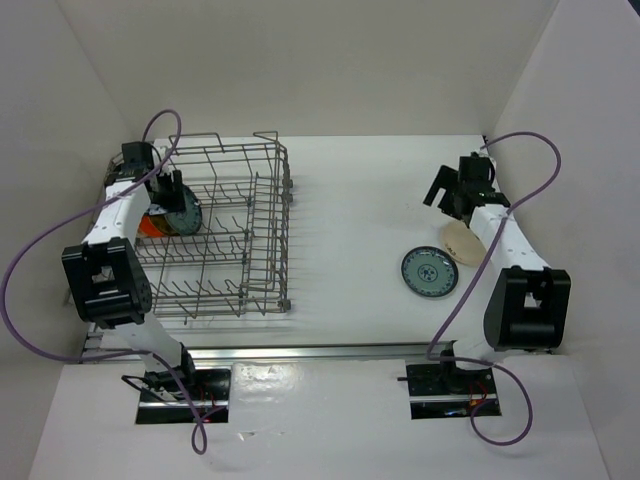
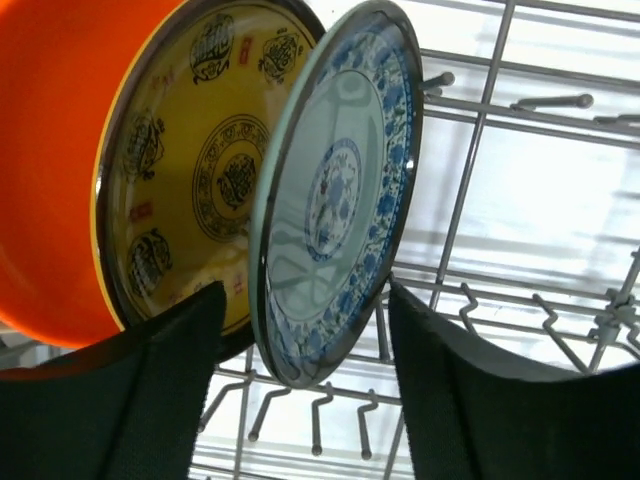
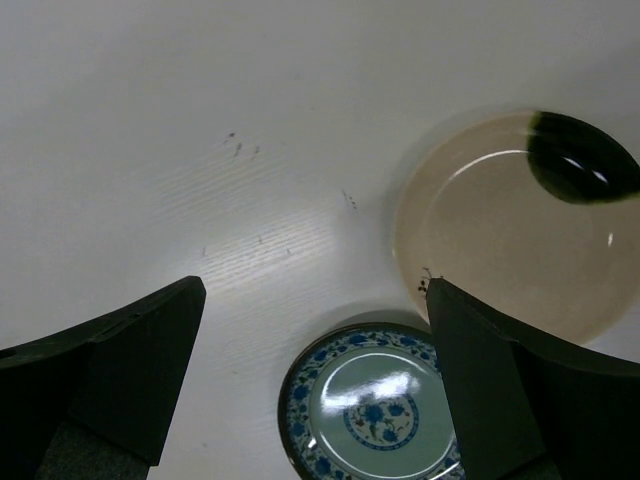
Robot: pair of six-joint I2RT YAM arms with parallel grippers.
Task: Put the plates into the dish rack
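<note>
Left tool (image 2: pixel 305 310), spread, straddles upright teal plate (image 2: pixel 335 190) in rack (image 2: pixel 470 170).

The dish rack (image 1: pixel 225 235) sits on the left half of the counter (image 1: pixel 350 200). 3 plates stand on edge in the rack's left part, face to face among the tines. The front plate (image 2: pixel 335 195) is nearest the left end effector (image 2: pixel 305 300), the middle plate (image 2: pixel 200 170) is just behind it, and the back plate (image 2: pixel 60 150) is behind that. The front plate's lower rim lies between the spread fingers.

2 more plates lie flat on the right half of the counter, well apart from the rack. The far plate (image 1: pixel 463 243) is just beside the near plate (image 1: pixel 429 272), behind it and to its right. The right end effector (image 1: pixel 455 190) hangs over the counter behind both, fingers spread.
</note>
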